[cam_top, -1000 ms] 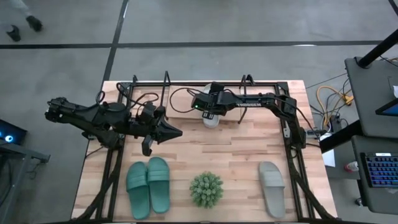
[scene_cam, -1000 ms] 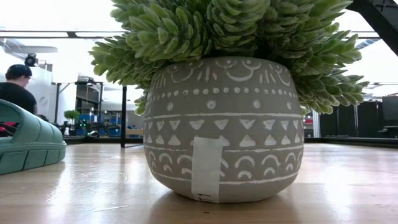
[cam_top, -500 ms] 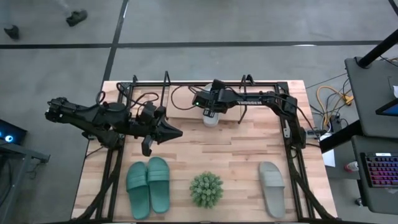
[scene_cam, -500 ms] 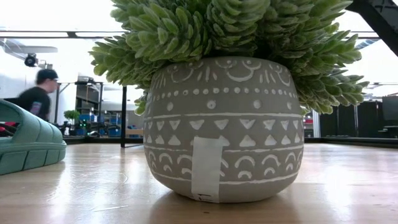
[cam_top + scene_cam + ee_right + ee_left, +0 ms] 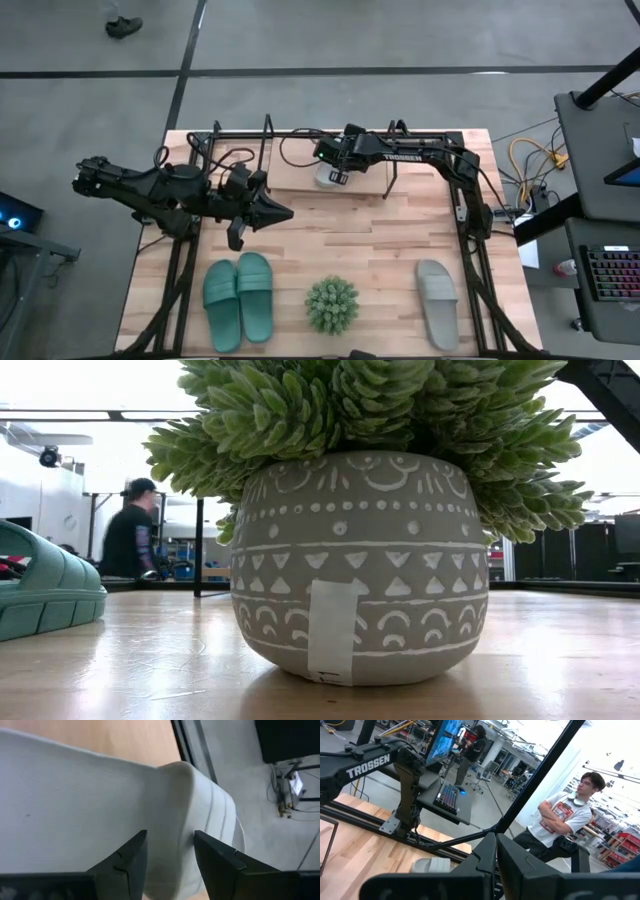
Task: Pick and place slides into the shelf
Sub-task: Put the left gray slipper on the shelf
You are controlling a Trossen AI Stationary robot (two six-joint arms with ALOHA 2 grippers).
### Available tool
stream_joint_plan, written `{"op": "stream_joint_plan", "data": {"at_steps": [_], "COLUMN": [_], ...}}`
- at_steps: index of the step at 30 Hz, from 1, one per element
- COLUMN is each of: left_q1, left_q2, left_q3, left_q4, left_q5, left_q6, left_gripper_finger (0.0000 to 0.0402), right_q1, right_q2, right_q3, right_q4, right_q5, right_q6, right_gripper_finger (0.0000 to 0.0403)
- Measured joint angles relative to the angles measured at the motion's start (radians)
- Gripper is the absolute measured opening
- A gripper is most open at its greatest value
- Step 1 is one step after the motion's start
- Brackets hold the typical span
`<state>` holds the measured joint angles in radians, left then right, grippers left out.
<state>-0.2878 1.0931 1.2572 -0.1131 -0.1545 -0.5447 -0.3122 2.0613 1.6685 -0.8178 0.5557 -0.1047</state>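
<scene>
My right gripper [image 5: 333,170] reaches over the far middle of the table and is shut on a pale grey slide [image 5: 327,180], which fills the right wrist view [image 5: 90,795]. It hangs over the wooden board of the wire shelf [image 5: 290,178]. The second grey slide [image 5: 437,305] lies sole down at the near right. The teal pair [image 5: 240,300] lies side by side at the near left, one of them showing in the low view [image 5: 40,595]. My left gripper [image 5: 283,213] is shut on nothing and points level at mid-left. My right gripper pinches the grey slide's wide strap [image 5: 167,815] between its two fingers [image 5: 131,857], coming from above on a downward slant from the table's right. The slide hangs under the fingers above the shelf's board. Whether it touches the board I cannot tell.
A spiky green plant in a patterned grey pot [image 5: 332,305] stands at the near middle and fills the low view [image 5: 350,560]. Black table frame rails [image 5: 470,260] run along both sides. Thin wire uprights [image 5: 267,130] rise at the shelf's ends. People stand beyond the table.
My right gripper has carried the grey slide a little toward the table's far edge and left, farther over the shelf's board, turning slightly as it went. In the low view a person has walked across the room behind the table.
</scene>
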Motion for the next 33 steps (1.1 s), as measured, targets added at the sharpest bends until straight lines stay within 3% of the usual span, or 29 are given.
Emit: {"op": "stream_joint_plan", "data": {"at_steps": [5, 13, 23, 27, 33], "left_q1": [0.000, 0.000, 0.000, 0.000, 0.000], "left_q2": [0.000, 0.000, 0.000, 0.000, 0.000], "left_q3": [0.000, 0.000, -0.001, -0.002, -0.003], "left_q4": [0.002, 0.000, 0.000, 0.000, 0.000], "left_q5": [-0.001, 0.000, 0.000, 0.002, 0.002], "left_q6": [0.001, 0.001, -0.001, -0.001, 0.003], "left_gripper_finger": [0.0000, 0.0000, 0.0000, 0.0000, 0.0000], "right_q1": [0.014, 0.006, 0.000, 0.002, 0.006], "right_q2": [0.000, 0.000, 0.000, -0.003, -0.024], "right_q3": [-0.029, -0.055, -0.055, -0.055, -0.055], "right_q4": [0.014, 0.021, 0.029, 0.017, 0.009], "right_q5": [0.047, 0.051, 0.051, 0.048, 0.043], "right_q6": [0.022, 0.043, 0.043, -0.010, -0.079], "right_gripper_finger": [0.0139, 0.0083, 0.0043, 0.0014, 0.0008]}}
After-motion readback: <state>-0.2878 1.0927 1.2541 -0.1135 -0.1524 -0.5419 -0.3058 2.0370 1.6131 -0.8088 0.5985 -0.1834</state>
